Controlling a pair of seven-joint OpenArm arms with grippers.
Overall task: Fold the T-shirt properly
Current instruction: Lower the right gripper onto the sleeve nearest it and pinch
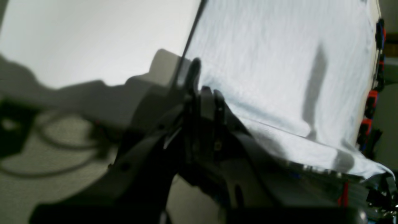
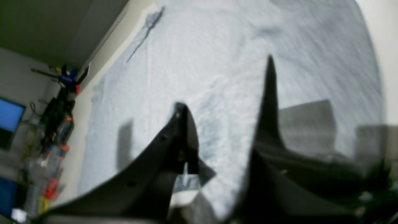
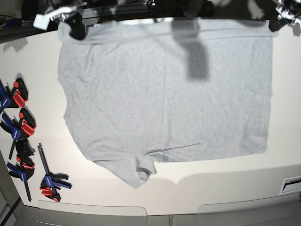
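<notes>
Table [image 3: 287, 141]: white surface, carrying everything else.
T-shirt [image 3: 164, 94]: light grey, spread flat and plain side up across the middle of the table; one short sleeve [image 3: 134, 169] juts toward the lower edge in the base view.
Right gripper [image 2: 227, 90]: above the cloth near one corner, fingers spread wide, nothing between them.
Left gripper [image 1: 202, 84]: at the shirt's edge, fingers closed together on the fabric there.
Clamps [image 3: 21, 127]: blue and red, lying beside the shirt, apart from it.
</notes>
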